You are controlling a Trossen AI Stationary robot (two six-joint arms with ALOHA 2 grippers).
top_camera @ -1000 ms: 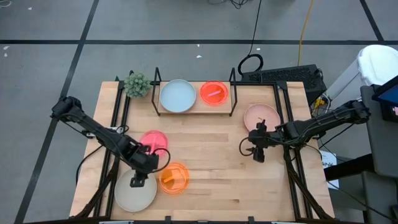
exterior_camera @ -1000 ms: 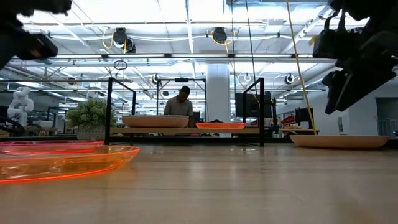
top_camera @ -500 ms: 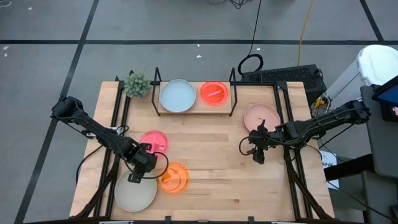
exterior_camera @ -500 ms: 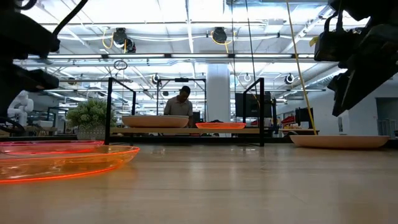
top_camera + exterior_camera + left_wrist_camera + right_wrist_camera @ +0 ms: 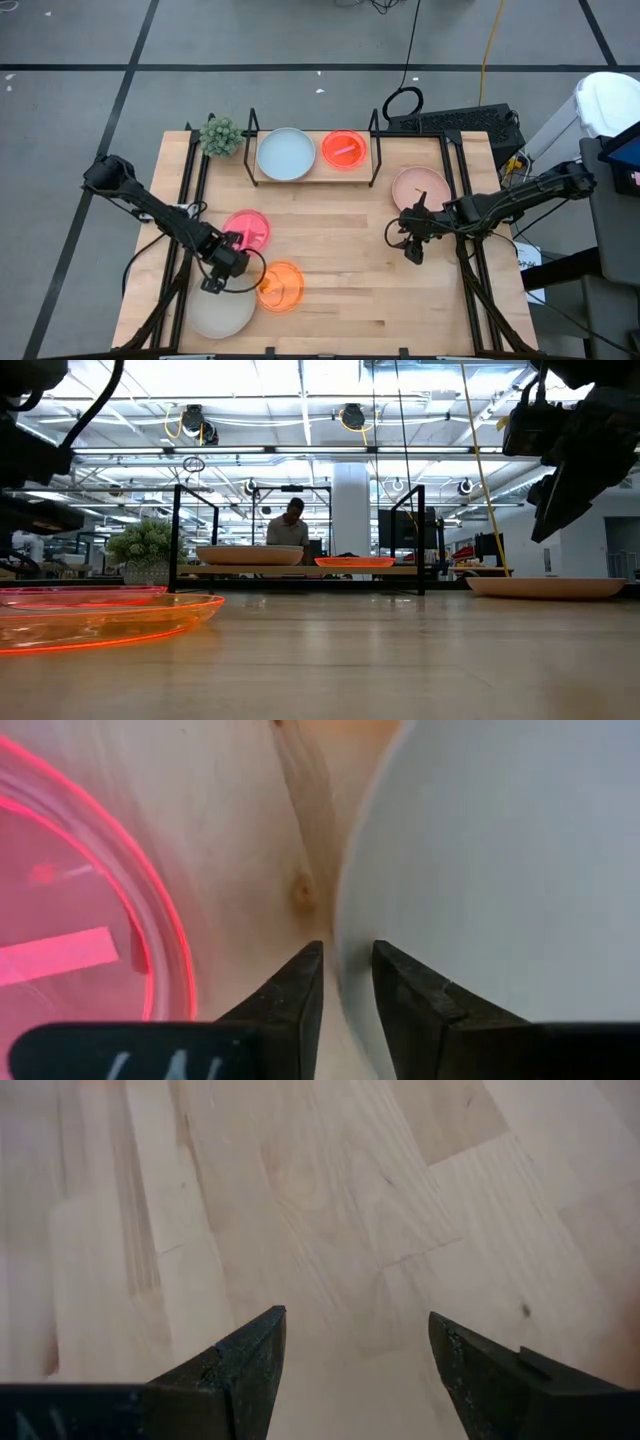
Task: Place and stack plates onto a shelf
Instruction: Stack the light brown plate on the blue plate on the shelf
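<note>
Cream plate (image 5: 500,850) rim sits between the left gripper's closing fingers (right gripper (image 5: 355,1350) gapes wide).

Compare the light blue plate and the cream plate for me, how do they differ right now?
The light blue plate sits on the shelf; the cream plate lies on the table's near left. The left gripper straddles the cream plate's rim; nothing touches the blue one. Both are large, round and matte.

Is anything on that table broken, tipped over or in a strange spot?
Nothing stands out. The plates lie flat: a light blue plate and a red-orange plate on the shelf, the others spread over the table. The left gripper straddles the cream plate's rim.
</note>
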